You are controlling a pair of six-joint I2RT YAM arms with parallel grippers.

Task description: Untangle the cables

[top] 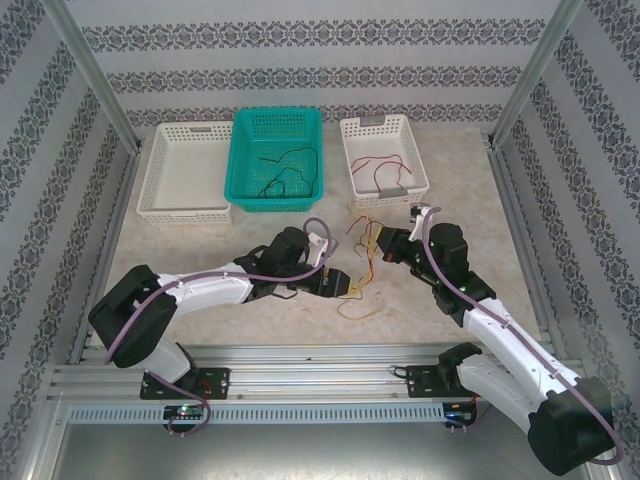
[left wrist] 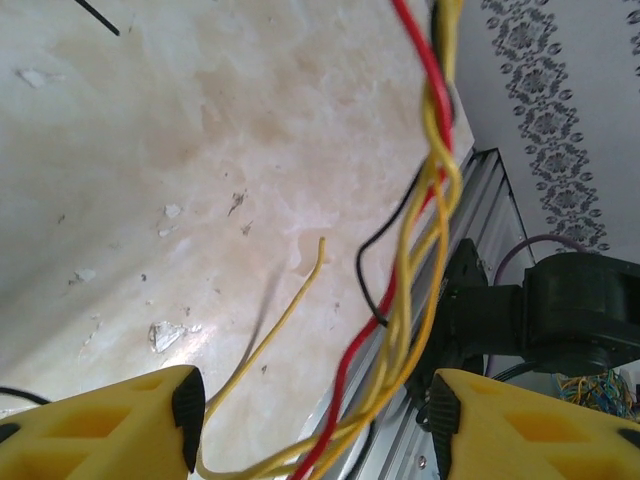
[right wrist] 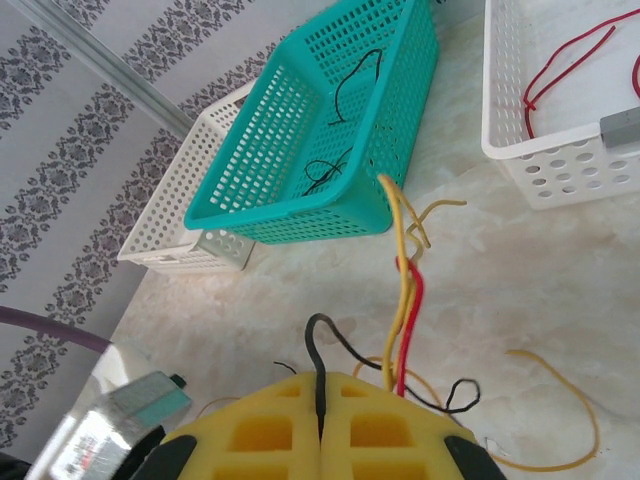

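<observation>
A tangle of red, yellow and black cables (top: 362,262) hangs between my two grippers at the table's middle. In the left wrist view the twisted bundle (left wrist: 437,170) runs down between my left gripper's (left wrist: 315,425) widely parted yellow fingers (left wrist: 150,420); it is open and the strands pass through the gap unclamped. My right gripper (right wrist: 320,405) is shut on a black cable (right wrist: 318,345) that rises from the seam of its jaws. Yellow and red strands (right wrist: 405,300) stand just right of it. In the top view the left gripper (top: 348,286) and right gripper (top: 377,246) sit close together.
Three baskets line the back: a white one (top: 150,185) on the left, a teal one (top: 240,150) holding black cables (top: 285,172), and a white one (top: 348,150) on the right with red cables (top: 385,165) and a grey block (top: 392,190). A loose yellow loop (right wrist: 570,430) lies on the table.
</observation>
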